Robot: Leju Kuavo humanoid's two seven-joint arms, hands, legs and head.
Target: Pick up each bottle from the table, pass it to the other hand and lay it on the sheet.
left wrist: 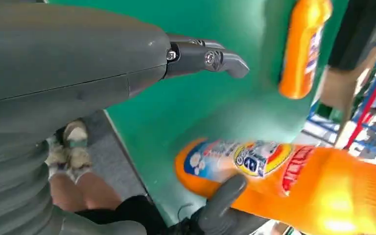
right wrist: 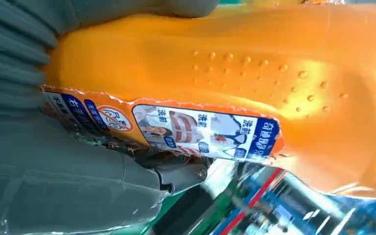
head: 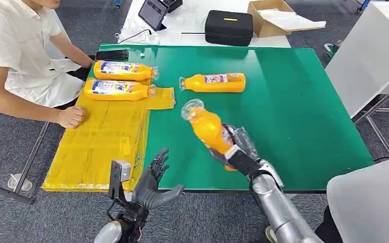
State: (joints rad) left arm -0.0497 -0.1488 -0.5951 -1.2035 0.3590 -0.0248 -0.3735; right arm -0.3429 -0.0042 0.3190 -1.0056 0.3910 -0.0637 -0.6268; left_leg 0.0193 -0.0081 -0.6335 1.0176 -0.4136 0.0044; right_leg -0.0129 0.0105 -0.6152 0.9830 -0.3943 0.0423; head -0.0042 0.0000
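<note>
My right hand (head: 235,149) grips an orange bottle (head: 207,129) by its lower body and holds it tilted above the green table (head: 294,116), clear cap end pointing up and away. The same bottle (right wrist: 225,63) shows close up in the right wrist view, and its label end (left wrist: 254,161) in the left wrist view. My left hand (head: 154,182) hovers open at the table's near edge, left of the held bottle. Two orange bottles (head: 124,70) (head: 116,89) lie on the yellow sheet (head: 101,142). Another orange bottle (head: 215,82) lies on the green table.
A person in a white shirt sits at the left, one hand (head: 71,116) resting on the yellow sheet's edge. Behind the green table stands a white table with a black case (head: 229,27), a cardboard box (head: 278,17) and a tablet (head: 153,12). A phone (head: 112,54) lies nearby.
</note>
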